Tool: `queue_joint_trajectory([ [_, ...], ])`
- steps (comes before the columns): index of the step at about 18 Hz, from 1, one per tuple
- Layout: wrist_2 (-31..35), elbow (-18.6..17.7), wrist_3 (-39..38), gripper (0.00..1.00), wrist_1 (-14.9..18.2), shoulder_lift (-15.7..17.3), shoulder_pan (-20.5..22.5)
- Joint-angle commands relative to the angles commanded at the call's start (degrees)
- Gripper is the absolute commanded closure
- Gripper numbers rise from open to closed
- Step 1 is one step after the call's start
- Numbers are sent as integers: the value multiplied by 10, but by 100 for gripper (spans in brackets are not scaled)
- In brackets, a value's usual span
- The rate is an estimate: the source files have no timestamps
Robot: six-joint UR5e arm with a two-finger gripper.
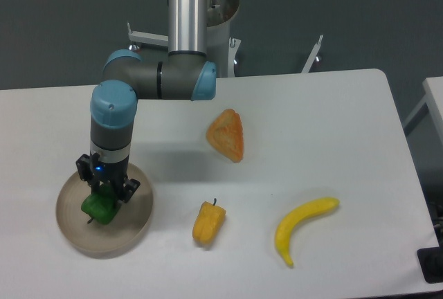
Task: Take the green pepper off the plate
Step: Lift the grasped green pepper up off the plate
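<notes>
Jaws look closed down around the top of the green pepper (99,207), one finger each side; gripper (105,193) pointing down at a tilt, so I read it as pinching the pepper, though actual pad contact is too small to confirm. Pepper sits left of centre in the tan plate (136,224), stem end toward the camera, apparently not lifted yet. Handling guess: light, rigid, glossy skin so slippery, lumpy lobes; best hold is across the wide body between lobes, not on the stem. Risk is it squirting out or rolling under an off-centre squeeze; the plate could also drag along if a finger catches the rim. Plate is near the front-left corner of the white table (332,126). Well apart to the right: yellow-orange pepper (208,223), banana (302,228), orange wedge-shaped item (226,135). Dark wall behind, arm base at the table's rear edge.
</notes>
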State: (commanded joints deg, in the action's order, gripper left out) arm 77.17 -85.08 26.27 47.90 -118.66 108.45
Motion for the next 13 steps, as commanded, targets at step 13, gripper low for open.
queue_joint_trajectory([
  [13,2,36,307,64,62,24,201],
])
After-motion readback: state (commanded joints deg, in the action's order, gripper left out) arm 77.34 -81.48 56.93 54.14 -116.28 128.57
